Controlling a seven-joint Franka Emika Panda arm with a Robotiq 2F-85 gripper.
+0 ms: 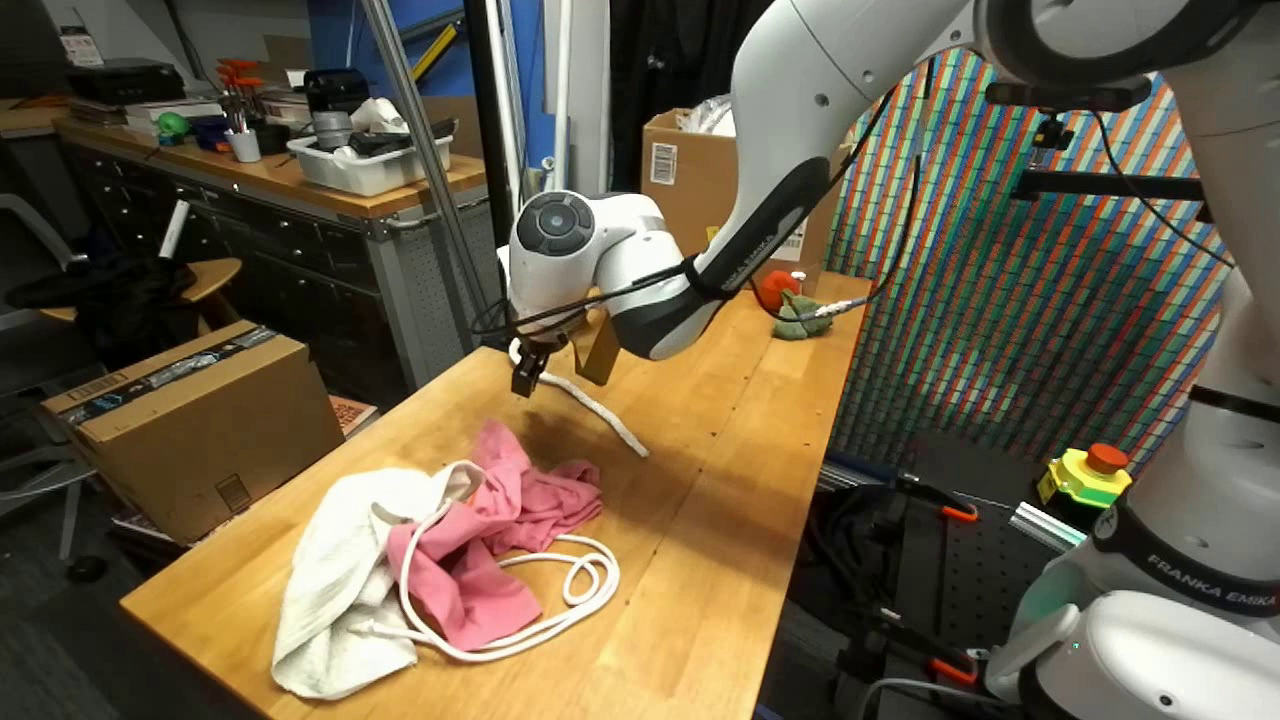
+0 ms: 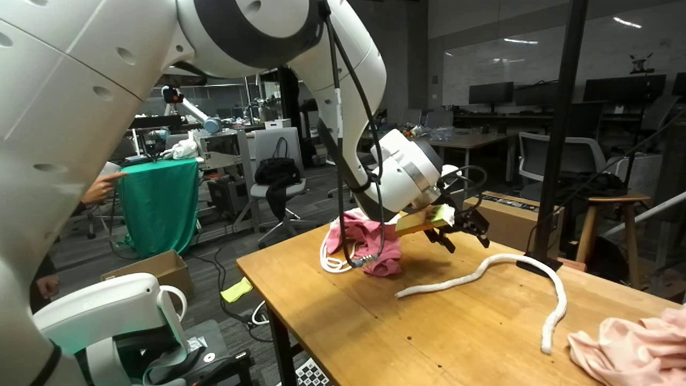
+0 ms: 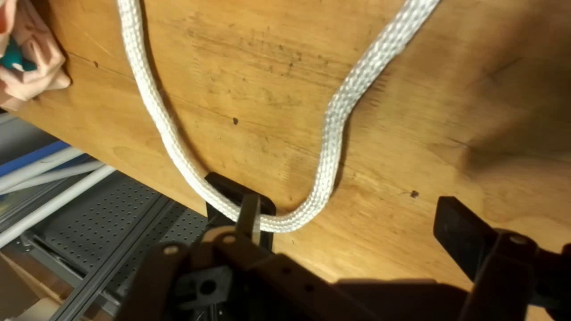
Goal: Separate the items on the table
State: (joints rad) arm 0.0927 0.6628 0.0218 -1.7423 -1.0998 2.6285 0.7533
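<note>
My gripper (image 1: 527,378) hangs above the table (image 1: 700,560), open and empty. Both fingers show apart in an exterior view (image 2: 466,244) and in the wrist view (image 3: 350,218). A thick white braided rope (image 2: 482,272) lies curved on the table; in the wrist view (image 3: 332,129) its bend passes behind the left finger. A pink cloth (image 1: 545,500) and a white cloth (image 1: 335,570) lie bunched together, with a thin white cord (image 1: 610,580) looped over and beside them. A pale pink cloth (image 2: 638,343) lies crumpled beyond the rope, also at the wrist view's edge (image 3: 35,58).
A black post (image 2: 554,128) stands at the table edge, its base under the rope's bend. A red item (image 1: 776,288) and a green item (image 1: 800,316) sit at the far end near a cardboard box (image 1: 690,190). Another box (image 1: 210,430) stands beside the table.
</note>
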